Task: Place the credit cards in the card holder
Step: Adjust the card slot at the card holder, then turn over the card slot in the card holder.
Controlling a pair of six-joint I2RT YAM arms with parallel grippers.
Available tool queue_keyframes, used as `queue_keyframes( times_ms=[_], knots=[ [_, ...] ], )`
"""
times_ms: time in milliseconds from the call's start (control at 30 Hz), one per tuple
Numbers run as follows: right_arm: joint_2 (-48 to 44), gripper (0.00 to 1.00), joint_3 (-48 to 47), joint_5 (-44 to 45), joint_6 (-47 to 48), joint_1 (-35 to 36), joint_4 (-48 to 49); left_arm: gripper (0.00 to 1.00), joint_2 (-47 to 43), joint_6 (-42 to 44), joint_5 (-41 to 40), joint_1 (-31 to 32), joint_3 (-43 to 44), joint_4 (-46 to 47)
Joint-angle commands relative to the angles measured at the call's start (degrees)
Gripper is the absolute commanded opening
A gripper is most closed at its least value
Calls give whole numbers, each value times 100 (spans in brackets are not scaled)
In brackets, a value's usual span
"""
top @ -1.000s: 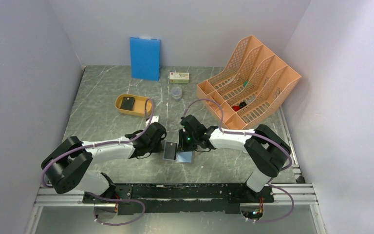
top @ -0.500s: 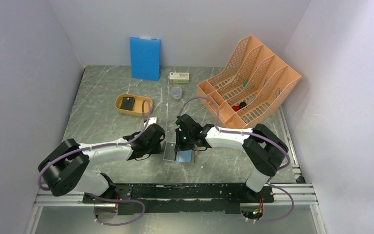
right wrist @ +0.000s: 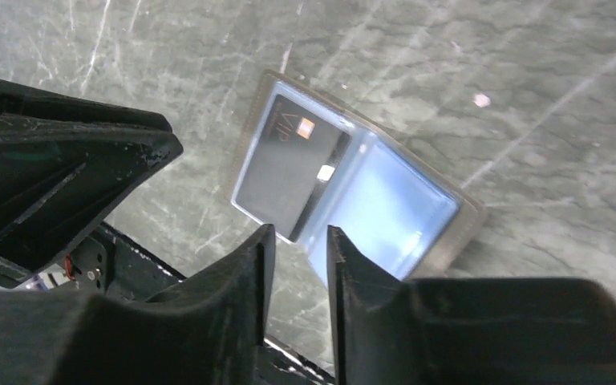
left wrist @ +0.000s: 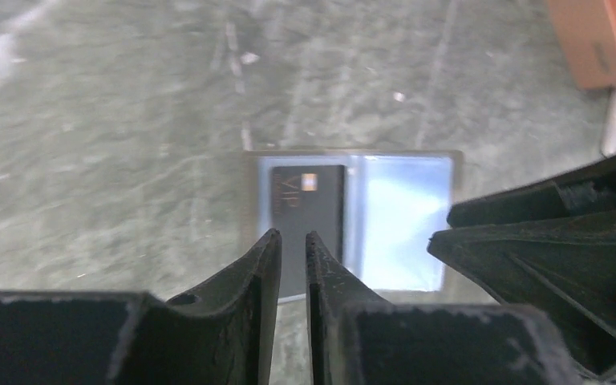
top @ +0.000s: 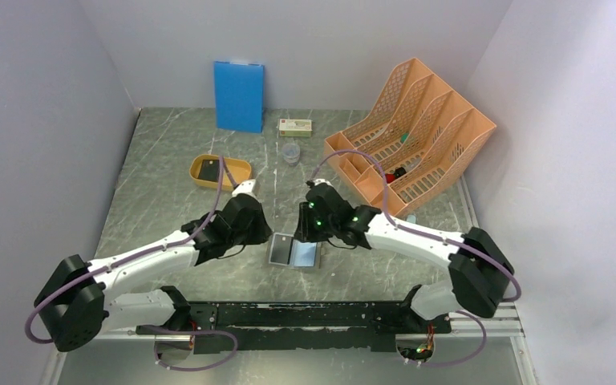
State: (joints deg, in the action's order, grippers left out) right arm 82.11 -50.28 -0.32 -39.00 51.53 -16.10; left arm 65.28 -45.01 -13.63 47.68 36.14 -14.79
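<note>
The grey card holder (top: 295,253) lies open on the table between my two grippers, its pale blue pockets facing up. A black card marked VIP (left wrist: 309,200) sits in its left pocket and also shows in the right wrist view (right wrist: 289,172). The right pocket (right wrist: 393,216) shows no card. My left gripper (left wrist: 291,234) hovers above the holder's left half, jaws nearly together and empty. My right gripper (right wrist: 299,228) hovers above the holder, jaws a narrow gap apart and empty. Another dark card (top: 208,170) lies in the mustard-yellow tray (top: 237,172).
A blue board (top: 239,96) leans on the back wall. An orange file rack (top: 409,132) stands at the back right. A small box (top: 295,126) and a clear cup (top: 290,152) sit behind the holder. The black rail (top: 289,314) runs along the near edge.
Both grippers have risen off the card holder and both arms have stretched out higher. The holder and the card in its left pocket stay in place.
</note>
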Motion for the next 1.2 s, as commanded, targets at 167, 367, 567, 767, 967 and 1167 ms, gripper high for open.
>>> queue_keyframes(
  times_ms=[167, 367, 567, 767, 967, 1167],
  knots=[
    [-886, 47, 1257, -119, -278, -533, 229, 37, 688, 385, 2059, 25, -147, 2027],
    [-793, 48, 1600, -477, -384, -757, 645, 56, 1211, 621, 1882, 400, 209, 1950],
    [-558, 42, 1673, -457, -377, -799, 756, 55, 1874, 825, 1449, 692, 616, 1671],
    [-485, 32, 1707, -332, -229, -819, 705, 54, 2568, 1065, 852, 967, 1142, 1109],
    [-397, 28, 1770, -320, -187, -833, 747, 54, 3133, 1035, 433, 1082, 1405, 729],
    [-401, 28, 1751, -270, -121, -830, 693, 52, 3483, 936, -36, 1183, 1474, 477]
  ],
)
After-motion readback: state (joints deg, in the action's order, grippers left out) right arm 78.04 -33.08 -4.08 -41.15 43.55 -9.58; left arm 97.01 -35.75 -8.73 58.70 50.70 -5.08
